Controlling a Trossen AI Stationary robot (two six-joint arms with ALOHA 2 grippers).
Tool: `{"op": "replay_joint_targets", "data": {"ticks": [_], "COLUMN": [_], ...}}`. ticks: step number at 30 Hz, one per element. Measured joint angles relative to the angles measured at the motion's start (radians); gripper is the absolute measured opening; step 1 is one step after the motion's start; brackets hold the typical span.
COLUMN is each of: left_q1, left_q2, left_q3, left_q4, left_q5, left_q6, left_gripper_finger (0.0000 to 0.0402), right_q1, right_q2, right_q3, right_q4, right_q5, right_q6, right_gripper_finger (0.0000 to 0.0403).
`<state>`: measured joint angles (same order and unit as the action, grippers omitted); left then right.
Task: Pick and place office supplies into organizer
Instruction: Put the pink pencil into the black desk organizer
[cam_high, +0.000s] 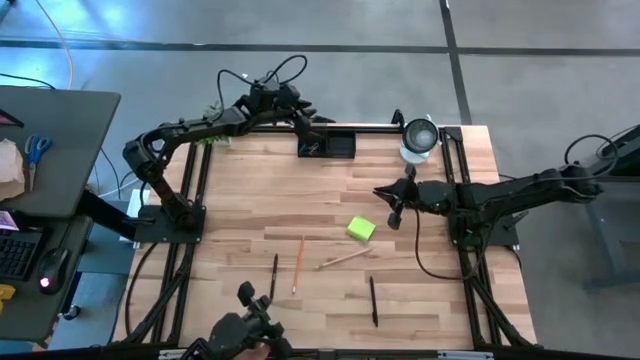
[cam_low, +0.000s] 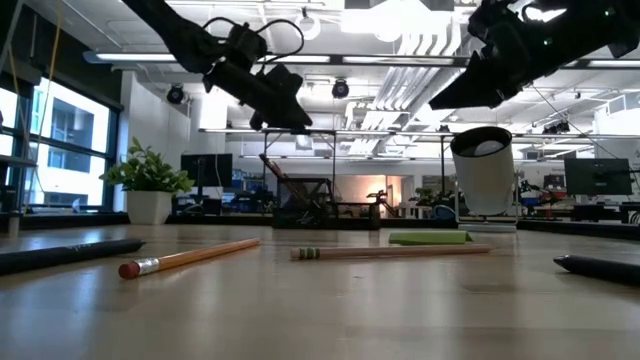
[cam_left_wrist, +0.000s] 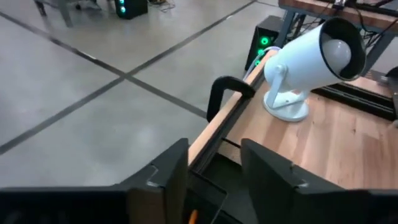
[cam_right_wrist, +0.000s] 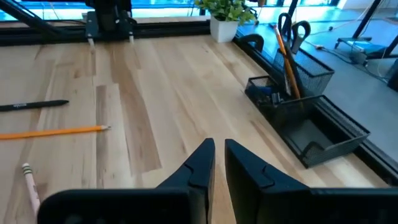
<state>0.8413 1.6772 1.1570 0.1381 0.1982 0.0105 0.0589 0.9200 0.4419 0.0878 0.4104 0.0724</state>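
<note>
The left gripper (cam_high: 308, 122) hovers over the left end of the organizer (cam_high: 327, 146) at the far edge of the table (cam_high: 250, 220). Its fingers (cam_left_wrist: 168, 177) stand spread with a clear gap and nothing between them; a speck of orange shows just below the gap, possibly a pencil tip, though the view is too tight to be sure. From the right wrist view, an orange pencil (cam_right_wrist: 285, 59) and black-handled scissors (cam_right_wrist: 292, 31) stand upright in the organizer's tall mesh compartment.

The right gripper (cam_high: 394, 212) hangs above the table's right-centre, near the lime-green sticky-note pad (cam_high: 361, 229), its fingers (cam_right_wrist: 199, 165) drawn nearly together on nothing.

Loose on the near half of the table lie another orange pencil (cam_high: 297, 265), a wooden pencil (cam_high: 345, 259) and two black pens (cam_high: 275, 276) (cam_high: 373, 300), well apart from each other. A white lamp (cam_high: 419, 139) stands at the far right corner, just beside the organizer. The broad middle of the tabletop is open wood.
</note>
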Motion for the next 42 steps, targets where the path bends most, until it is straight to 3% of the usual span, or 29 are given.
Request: {"op": "replay_joint_targets", "data": {"ticks": [5,8,11,17,22,27,32,37,42], "left_q1": [-0.011,-0.039,-0.109,-0.356,-0.588,-0.718,-0.814,-0.916,-1.056], "left_q2": [-0.035,-0.096,-0.173,-0.283,-0.290,-0.304,-0.348,-0.413,-0.435], "left_q3": [0.033,0.042,0.043,0.043,0.015,-0.169,-0.438,-0.611,-0.704], "left_q4": [-0.011,-0.012,-0.089,-0.299,-0.348,-0.165,0.204,0.344,0.383], "left_q5": [0.077,0.177,0.199,0.093,-0.056,-0.127,-0.206,-0.253,-0.401], "left_q6": [-0.101,-0.185,-0.197,-0.077,0.000,-0.002,-0.078,-0.178,-0.254], "left_gripper_finger": [0.0172,0.0171,0.0158,0.0120,0.0091,0.0055,0.0011,0.0010,0.0011], "right_q1": [0.007,0.007,0.007,0.046,0.124,0.206,0.264,0.296,0.280], "right_q2": [0.061,0.130,0.214,0.417,0.575,0.667,0.766,0.877,0.988], "right_q3": [0.000,0.000,0.000,0.000,0.001,0.044,0.202,0.375,0.506], "right_q4": [0.005,0.021,0.069,0.339,0.596,0.588,0.488,0.380,0.204], "right_q5": [-0.001,-0.003,-0.034,-0.229,-0.344,-0.333,-0.279,-0.283,-0.292], "right_q6": [0.007,0.029,0.060,0.081,0.062,0.062,0.020,-0.115,-0.164], "right_gripper_finger": [0.0030,0.0030,0.0032,0.0036,0.0035,0.0036,0.0032,0.0023,0.0019]}}
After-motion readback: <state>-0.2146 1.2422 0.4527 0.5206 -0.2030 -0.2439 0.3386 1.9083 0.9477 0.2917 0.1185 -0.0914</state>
